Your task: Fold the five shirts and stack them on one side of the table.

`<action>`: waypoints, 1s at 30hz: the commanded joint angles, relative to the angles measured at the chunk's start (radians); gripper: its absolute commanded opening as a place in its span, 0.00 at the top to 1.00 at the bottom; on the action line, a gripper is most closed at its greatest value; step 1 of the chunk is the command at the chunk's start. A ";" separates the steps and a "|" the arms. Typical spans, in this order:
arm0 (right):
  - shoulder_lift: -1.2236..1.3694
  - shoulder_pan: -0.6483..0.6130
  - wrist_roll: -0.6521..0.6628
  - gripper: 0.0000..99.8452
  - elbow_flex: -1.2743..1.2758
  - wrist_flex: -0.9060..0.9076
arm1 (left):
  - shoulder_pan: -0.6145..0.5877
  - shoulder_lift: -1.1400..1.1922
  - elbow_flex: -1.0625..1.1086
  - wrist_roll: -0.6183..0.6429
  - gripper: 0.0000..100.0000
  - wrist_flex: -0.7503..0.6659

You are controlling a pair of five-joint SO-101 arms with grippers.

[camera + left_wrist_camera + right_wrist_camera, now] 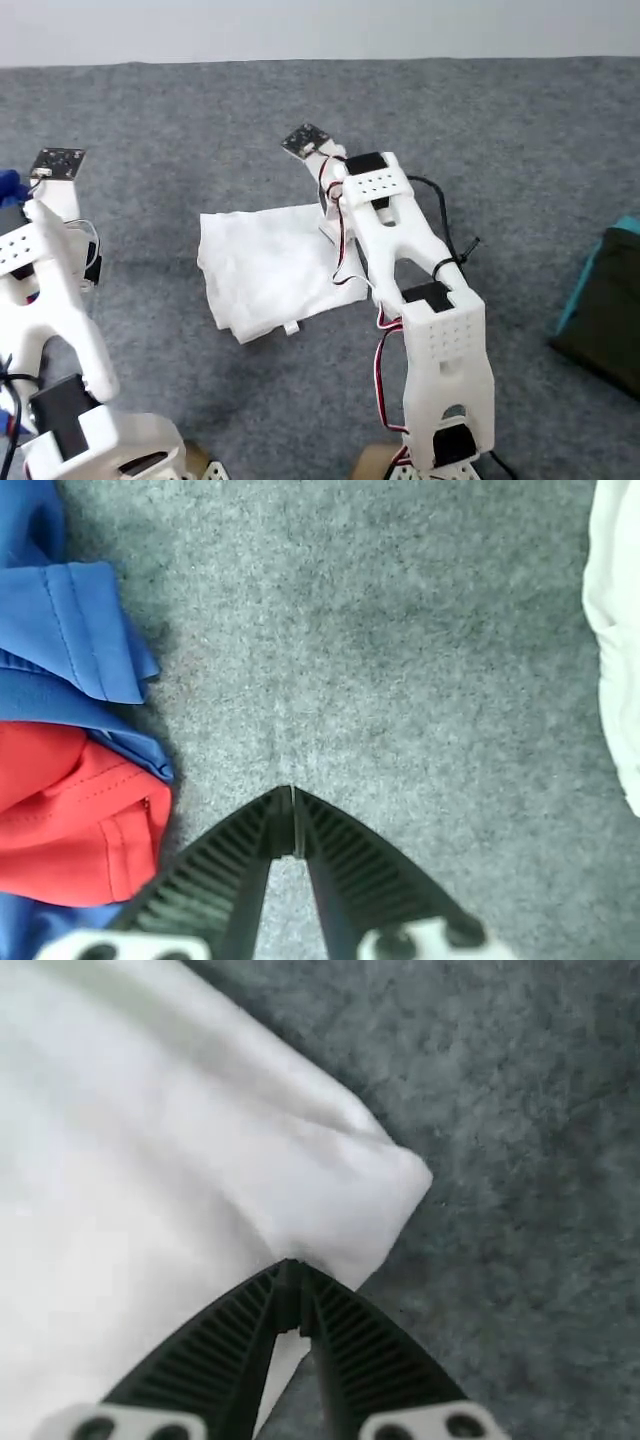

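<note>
A folded white shirt [268,272] lies flat in the middle of the grey table. My right gripper [291,1300] is shut, its tips resting on the white shirt [150,1180] close to one corner; no pinched fabric shows between them. In the high view this gripper [333,226] sits at the shirt's right edge. My left gripper [293,825] is shut with nothing in it, over bare felt beside a blue shirt [70,630] and a red shirt [60,820]. The white shirt's edge [615,630] shows farther off.
The left arm [40,270] stands at the table's left side, with a bit of blue cloth [8,185] beside it. A dark shirt with a teal edge [605,305] lies at the right edge. Grey felt [500,150] covers the table.
</note>
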 commanded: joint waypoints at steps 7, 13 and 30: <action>-0.058 0.002 -0.009 0.99 -0.315 0.176 | 0.003 -0.040 -0.008 -0.002 0.99 0.011; -0.096 -0.031 -0.015 0.99 -0.456 0.409 | 0.097 -0.041 -0.010 0.051 0.99 0.072; -0.341 0.283 -0.043 0.99 -0.397 0.587 | 0.626 -0.058 0.002 0.276 0.80 0.143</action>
